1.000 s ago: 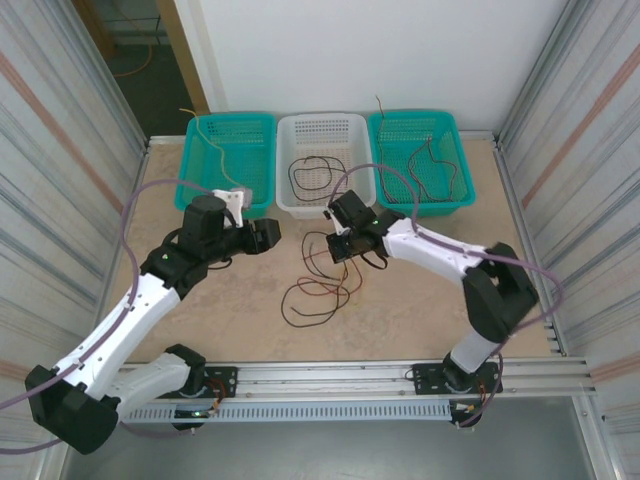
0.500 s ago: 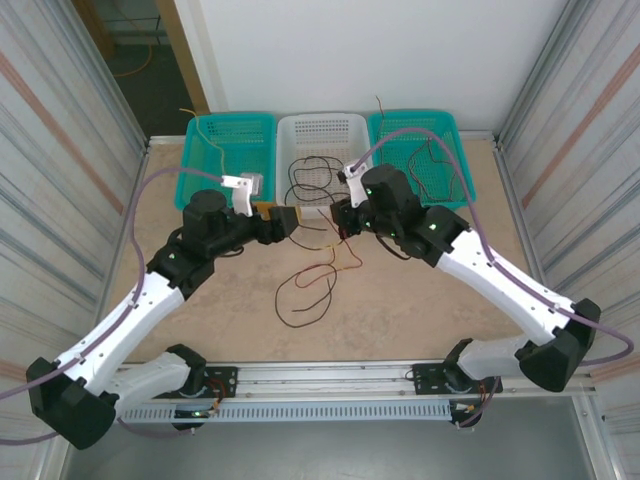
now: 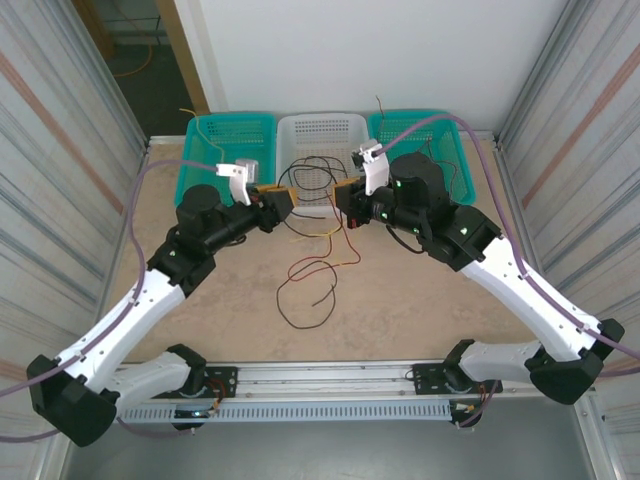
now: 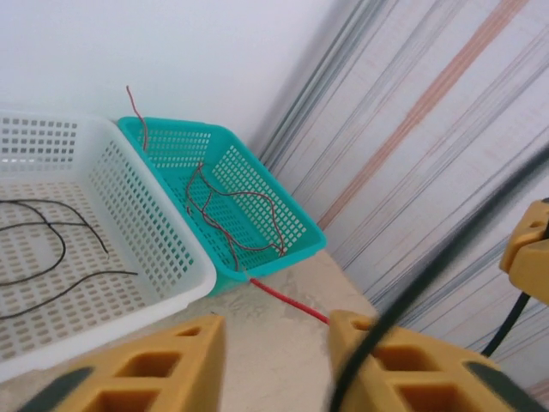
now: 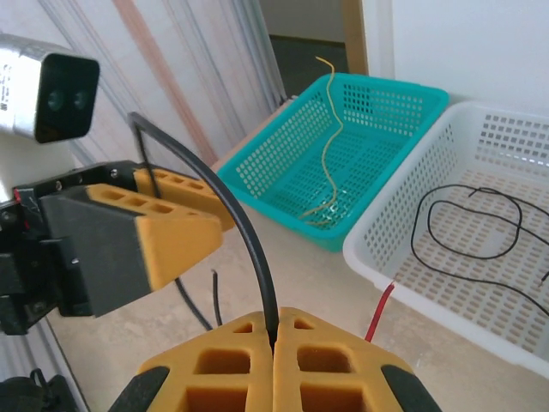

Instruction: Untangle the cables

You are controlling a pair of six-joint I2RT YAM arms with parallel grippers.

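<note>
Black cable (image 5: 258, 257): a single thin, glossy strand. It is pinched partway along in the right pincer (image 5: 274, 333), whose two orange fingers are pressed together on it. From there it arcs up and left to the top of the left pincer (image 5: 159, 236).

Left pincer: fingers (image 4: 163, 365) apart, bare desk visible in the gap. The black cable crosses one of these fingers as a dark blur. Whether it is actually gripped there, cannot tell.

In the top view the two pincers face each other, near but not touching, in front of the white basket (image 3: 322, 128).

Remaining cables (image 3: 308, 285): a loose tangle on the desk (image 3: 430, 300), below and between the pincers.
- dark brown loop (image 3: 298, 303), nearest the arm bases
- red strand (image 3: 318, 264), wavy, above it
- yellow strand (image 3: 322, 233), uppermost, close under the pincers

The strands overlap; which lies over which is too fine to tell.

Three baskets stand in a row at the far edge of the desk.
- White basket, middle: black loops inside.
- left teal basket (image 3: 235, 128): one yellow wire.
- right teal basket (image 3: 412, 124): kinked red-brown wires.
</note>
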